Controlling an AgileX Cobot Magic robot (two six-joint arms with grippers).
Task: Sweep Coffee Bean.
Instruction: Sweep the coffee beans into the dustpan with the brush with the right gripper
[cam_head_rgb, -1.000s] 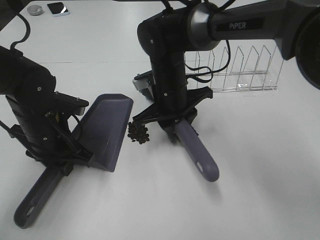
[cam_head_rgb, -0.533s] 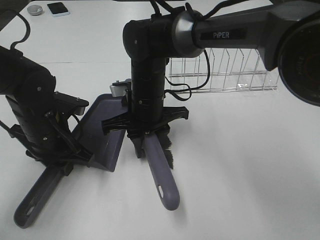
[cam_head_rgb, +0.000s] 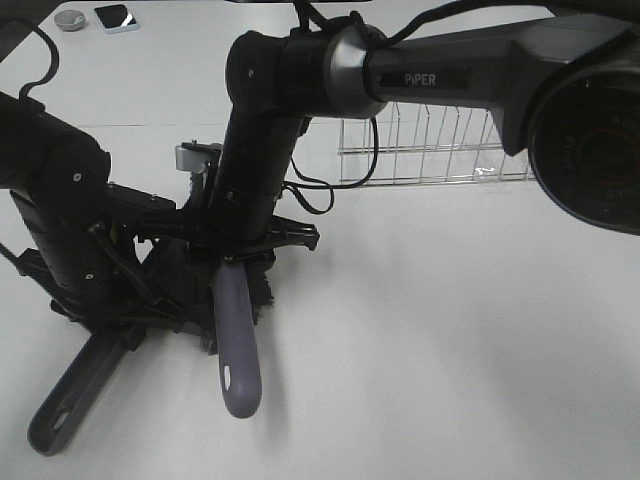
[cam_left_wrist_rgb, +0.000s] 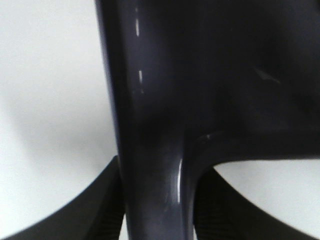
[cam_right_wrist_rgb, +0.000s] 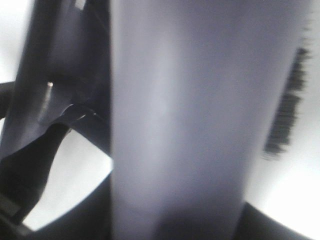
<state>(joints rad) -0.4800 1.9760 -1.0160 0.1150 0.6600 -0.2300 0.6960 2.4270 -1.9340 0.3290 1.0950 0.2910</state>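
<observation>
Crucially, right fingers (cam_right_wrist_rgb: 85, 222) clamped the brush (cam_head_rgb: 238, 350), handle toward 6 o'clock, over the dustpan (cam_head_rgb: 75, 395) clamped by left fingers (cam_left_wrist_rgb: 75, 210); coffee bean hidden.

Right arm (cam_head_rgb: 262, 150) and brush (cam_head_rgb: 238, 345) lie across dustpan (cam_head_rgb: 70, 400); wire rack (cam_head_rgb: 440, 150) behind; table (cam_head_rgb: 460, 340) open rightward.

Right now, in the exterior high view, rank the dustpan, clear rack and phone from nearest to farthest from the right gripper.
1. dustpan, just left of the right gripper
2. clear rack, behind, to the right
3. phone, far back-left corner
</observation>
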